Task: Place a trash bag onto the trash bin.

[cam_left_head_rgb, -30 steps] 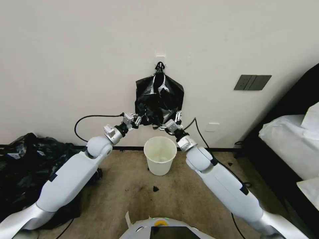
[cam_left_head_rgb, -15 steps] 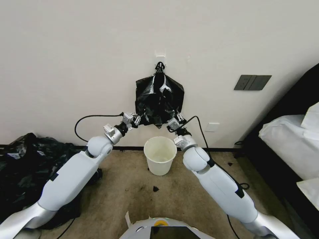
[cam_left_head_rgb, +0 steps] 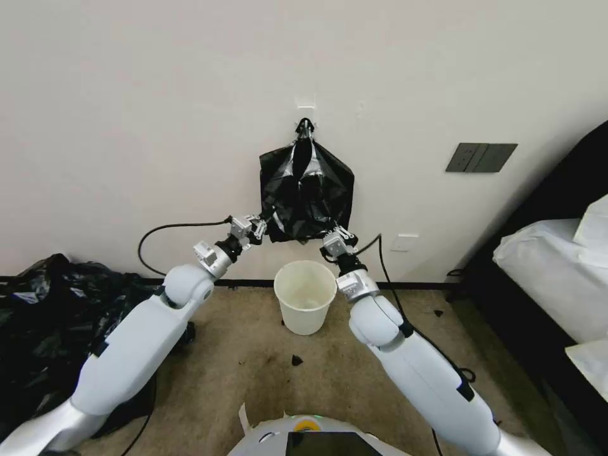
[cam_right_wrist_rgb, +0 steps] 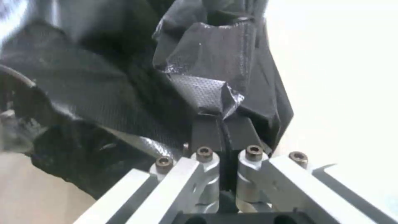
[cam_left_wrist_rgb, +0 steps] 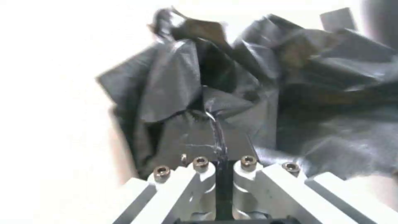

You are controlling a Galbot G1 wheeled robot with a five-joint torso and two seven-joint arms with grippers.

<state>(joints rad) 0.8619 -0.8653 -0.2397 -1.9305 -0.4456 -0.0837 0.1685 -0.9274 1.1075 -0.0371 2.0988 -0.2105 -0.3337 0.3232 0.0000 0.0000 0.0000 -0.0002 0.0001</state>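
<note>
A flat black bundle (cam_left_head_rgb: 307, 190) hangs from a wall hook (cam_left_head_rgb: 306, 126) straight above the cream-white trash bin (cam_left_head_rgb: 306, 305), which stands open on the carpet against the wall. My left gripper (cam_left_head_rgb: 265, 227) is shut on thin glossy black film at the bundle's lower left corner. My right gripper (cam_left_head_rgb: 339, 233) is shut on film at the lower right corner. In the left wrist view the left gripper (cam_left_wrist_rgb: 213, 124) pinches a fold of the trash bag (cam_left_wrist_rgb: 224, 102). The right gripper (cam_right_wrist_rgb: 222, 121) likewise clamps a fold of the trash bag (cam_right_wrist_rgb: 199, 90). From the head I cannot separate this sheet from the bundle.
A large heap of black bags (cam_left_head_rgb: 44, 316) lies on the floor at the left. A bed with white covers (cam_left_head_rgb: 557, 272) stands at the right. A dark switch plate (cam_left_head_rgb: 481, 157) is on the wall. Cables trail from both wrists, and black scraps (cam_left_head_rgb: 296, 360) lie on the carpet.
My right forearm has swung inward toward the bin and its gripper has turned under the bundle's corner. The left gripper crept up slightly. The crumpled lower edge now hangs flatter and wider.
</note>
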